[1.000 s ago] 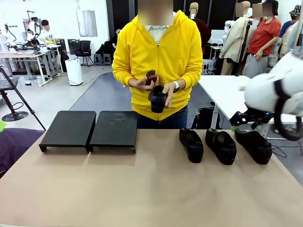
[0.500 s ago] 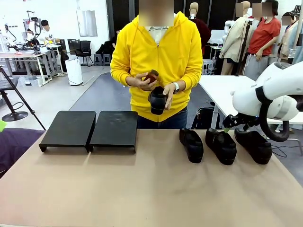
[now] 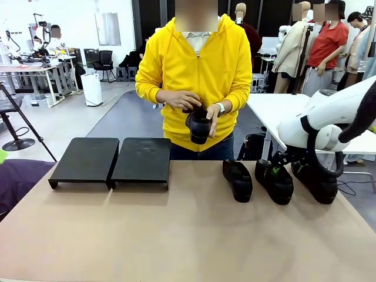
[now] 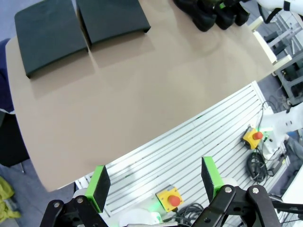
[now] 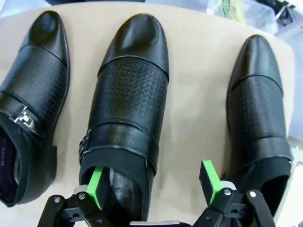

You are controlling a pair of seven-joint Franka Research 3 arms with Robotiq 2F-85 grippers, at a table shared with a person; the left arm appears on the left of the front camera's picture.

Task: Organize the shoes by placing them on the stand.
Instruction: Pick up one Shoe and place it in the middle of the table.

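brown table [image 3: 188, 235] holds the stand [image 3: 111, 158] at left, three shoes [image 3: 238, 179] side by side at right. right gripper [image 5: 152, 181] hangs spread over the middle shoe's [image 5: 128, 94] heel end. left gripper [image 4: 154, 179], spread and empty, hangs off the near edge. a person's hands [image 3: 188, 103] hold a fourth shoe [image 3: 198, 124].

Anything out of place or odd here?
Nothing damaged or spilled. One shoe is in the person's hands rather than on the table; three others sit in a row.

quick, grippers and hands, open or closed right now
Left gripper: open, empty.
Right gripper: open, at the middle shoe.
Person's hands: holding a fourth shoe.
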